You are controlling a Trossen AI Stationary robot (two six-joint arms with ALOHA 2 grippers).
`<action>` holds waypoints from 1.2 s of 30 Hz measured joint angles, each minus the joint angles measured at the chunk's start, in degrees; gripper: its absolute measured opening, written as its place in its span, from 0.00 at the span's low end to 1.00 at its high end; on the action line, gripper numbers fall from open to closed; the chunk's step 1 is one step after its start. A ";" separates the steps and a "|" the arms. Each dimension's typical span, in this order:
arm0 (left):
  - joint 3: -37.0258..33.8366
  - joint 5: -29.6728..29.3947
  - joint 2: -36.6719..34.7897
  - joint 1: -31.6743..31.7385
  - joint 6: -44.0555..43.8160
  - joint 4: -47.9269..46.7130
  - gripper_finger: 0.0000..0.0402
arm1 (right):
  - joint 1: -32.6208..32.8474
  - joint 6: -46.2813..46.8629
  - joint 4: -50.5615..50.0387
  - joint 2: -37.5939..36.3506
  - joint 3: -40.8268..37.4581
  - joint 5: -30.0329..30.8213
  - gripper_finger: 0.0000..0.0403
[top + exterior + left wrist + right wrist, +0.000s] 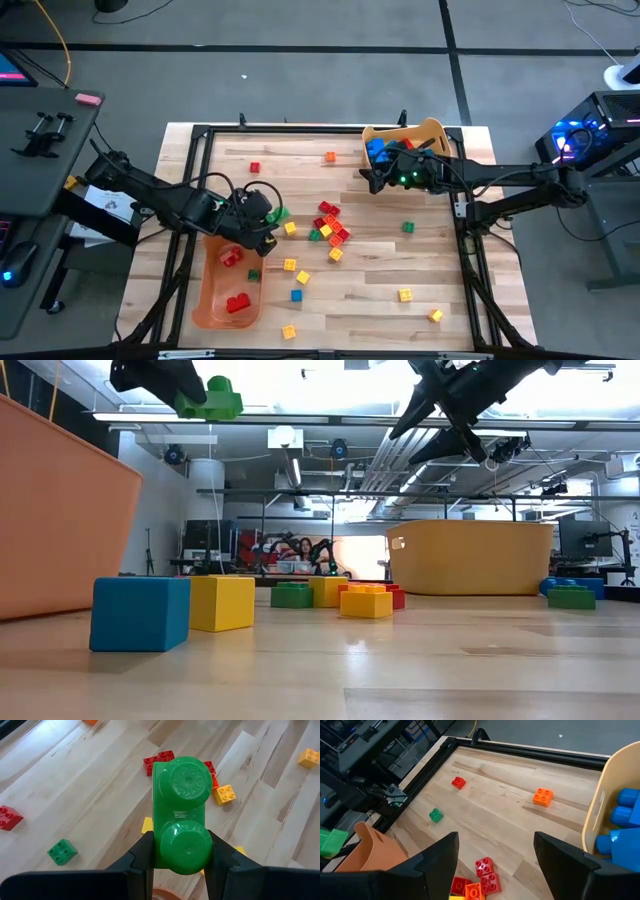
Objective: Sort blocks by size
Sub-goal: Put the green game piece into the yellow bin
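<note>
Green oblong block (pixel 182 815), two round studs

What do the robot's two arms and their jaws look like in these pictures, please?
Both arms are black, jointed and slender, with dark cables looped along them. The left gripper and right gripper end in two flat, dark, angular jaws. Small green lights glow on the right arm's wrist.

A pale wooden surface (pixel 380 280) carries scattered small plastic studded bricks (pixel 330 225), clustered near its middle. An orange plastic bin (pixel 212 300) lies at the front left, bricks inside; a yellow-orange plastic bin (pixel 432 131) sits at the back right.
</note>
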 joint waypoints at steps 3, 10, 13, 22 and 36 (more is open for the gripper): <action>0.00 -1.04 0.00 0.91 0.34 0.56 0.22 | 0.00 0.00 0.03 0.00 0.00 0.00 0.64; 0.07 6.47 4.55 15.65 22.56 21.24 0.22 | -0.85 0.01 4.93 -1.10 0.00 -0.04 0.64; 0.09 10.58 9.29 23.41 30.08 31.98 0.22 | -0.87 -0.02 9.36 -3.62 0.00 -0.35 0.64; 8.91 27.62 30.45 36.51 36.65 58.51 0.22 | -0.85 -1.53 16.20 -12.53 0.00 0.66 0.64; 41.06 31.87 54.57 41.66 31.18 52.82 0.45 | -0.83 -1.38 15.96 -13.14 0.00 2.78 0.64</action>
